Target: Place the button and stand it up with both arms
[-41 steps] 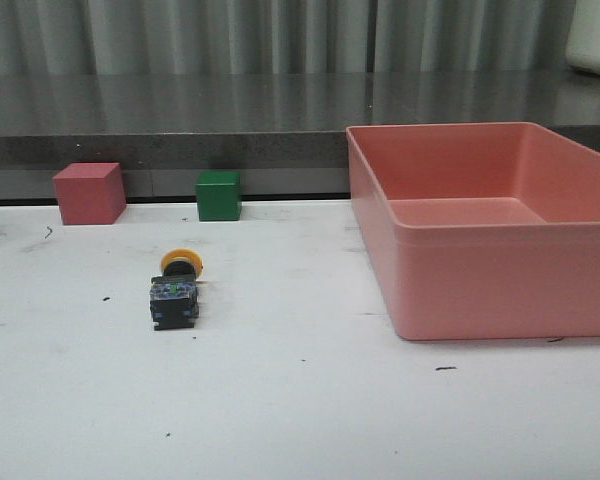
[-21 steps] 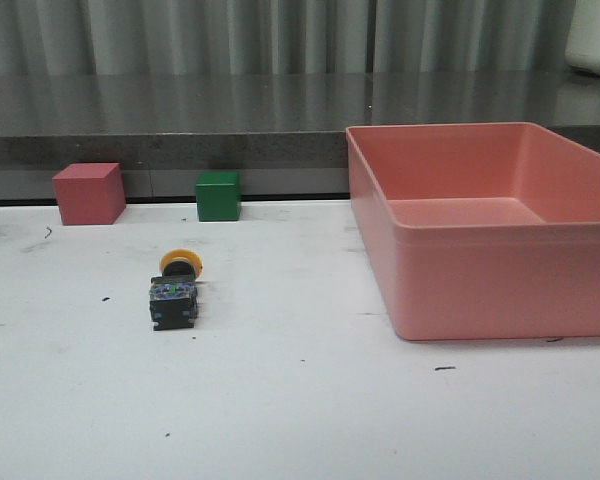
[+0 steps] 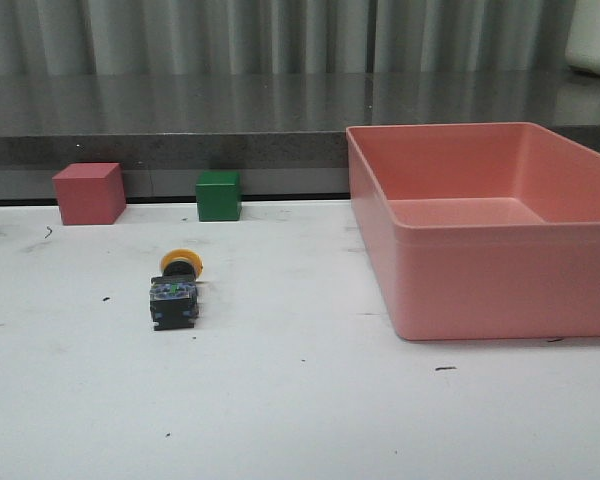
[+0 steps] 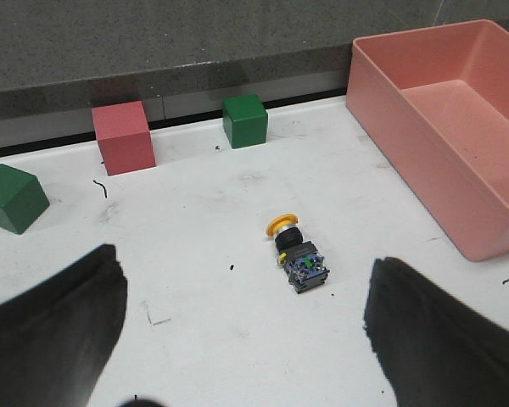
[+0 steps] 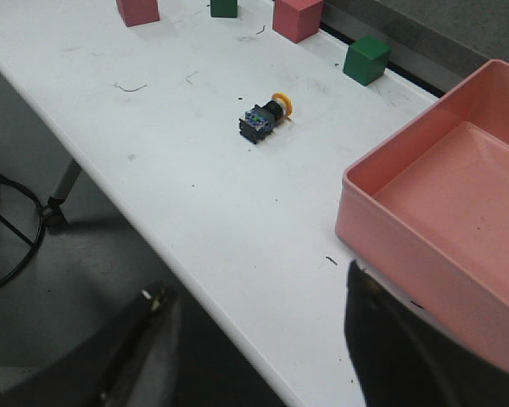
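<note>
Since the button (image 3: 175,290) lies on its side on the white table (image 3: 300,400), left of the pink bin (image 3: 490,225) and well apart from it, the step in hand is, by my reading, the first reach toward it. Its yellow cap points to the far side and its dark blocky base faces near.

Neither arm shows in the front view. In the left wrist view the left gripper (image 4: 242,326) has its fingers spread wide, high above the table with the button between and beyond them. The right gripper (image 5: 259,343) is also spread, hanging off the near edge of the table, well away from the button.

To do this well, the closer left arm should probably come down over the collar or base, gripping across the narrow sides and keeping clear of the cap, so the part can be tipped upright onto its base.

The fingertips are blurred and cut off in both wrist views. The bluish details on the base are too small to read.
</note>
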